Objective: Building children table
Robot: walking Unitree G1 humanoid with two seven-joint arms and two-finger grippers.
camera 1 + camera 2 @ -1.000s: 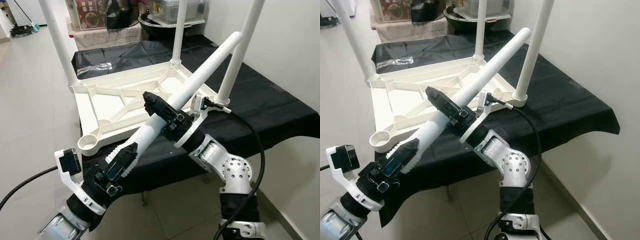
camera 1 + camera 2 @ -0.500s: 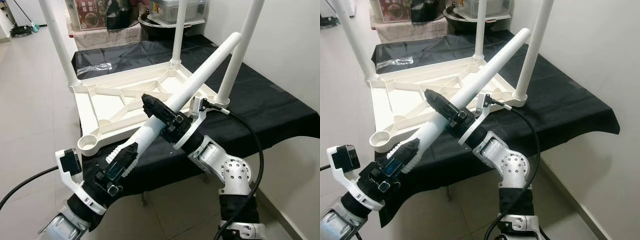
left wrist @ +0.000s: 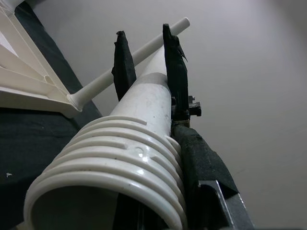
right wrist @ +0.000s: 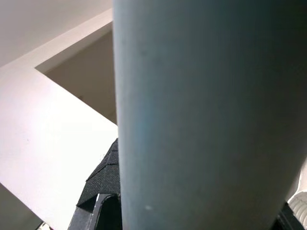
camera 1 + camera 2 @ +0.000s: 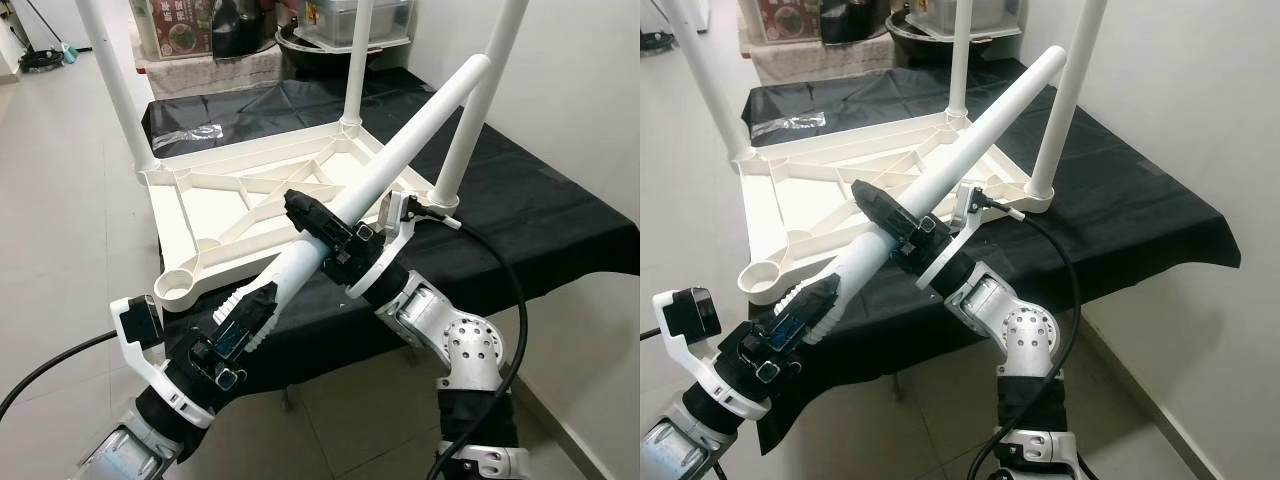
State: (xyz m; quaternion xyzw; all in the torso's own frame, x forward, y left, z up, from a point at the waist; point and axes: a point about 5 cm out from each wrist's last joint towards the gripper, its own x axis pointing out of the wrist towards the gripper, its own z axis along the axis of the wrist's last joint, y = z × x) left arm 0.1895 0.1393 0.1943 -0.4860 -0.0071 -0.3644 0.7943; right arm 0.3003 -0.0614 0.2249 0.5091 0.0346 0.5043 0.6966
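White plastic table leg (image 5: 400, 150) slants from near the table frame's front-left corner socket (image 5: 178, 290) up rightward; left gripper (image 5: 240, 325) and right gripper (image 5: 325, 225) fingers clamp it.

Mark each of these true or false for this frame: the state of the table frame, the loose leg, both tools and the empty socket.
1. Three legs already stand in the upside-down table frame. True.
2. The loose white leg lies flat on the black cloth. False: it is held up at a slant over the frame.
3. The left tool grips the leg at its ribbed end. True.
4. The right tool hangs idle at the robot's side. False: it is closed on the leg's middle.
5. The round corner socket nearest the robot already holds a leg. False: it is empty.
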